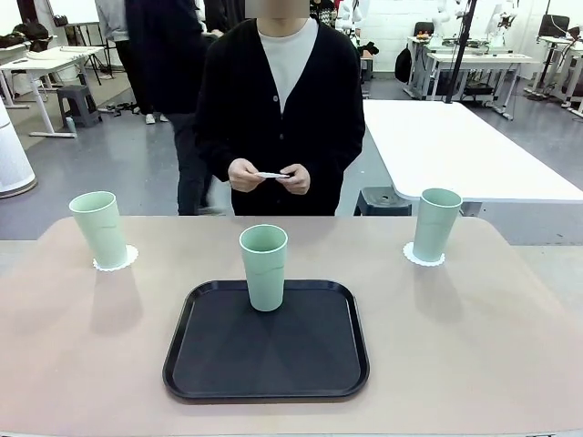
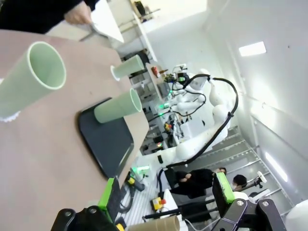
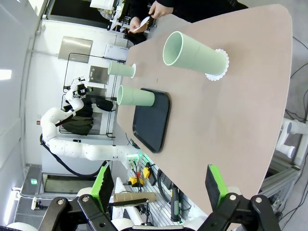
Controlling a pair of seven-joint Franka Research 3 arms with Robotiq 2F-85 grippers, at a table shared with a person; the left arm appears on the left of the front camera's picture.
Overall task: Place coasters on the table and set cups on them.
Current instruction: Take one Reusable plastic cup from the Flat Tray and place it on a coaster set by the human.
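Observation:
Three mint-green cups stand on the beige table. The left cup rests on a white coaster, and the right cup rests on another coaster. The middle cup stands on the black tray, with no coaster under it. At the far side a person holds a third coaster in both hands. My left gripper hangs open beyond the table's edge, well away from the cups. My right gripper is open too, off the table's side, with a cup on its coaster ahead.
The tray takes up the table's front middle. Bare tabletop lies on both sides of the tray and behind it. A white table stands behind the person to the right.

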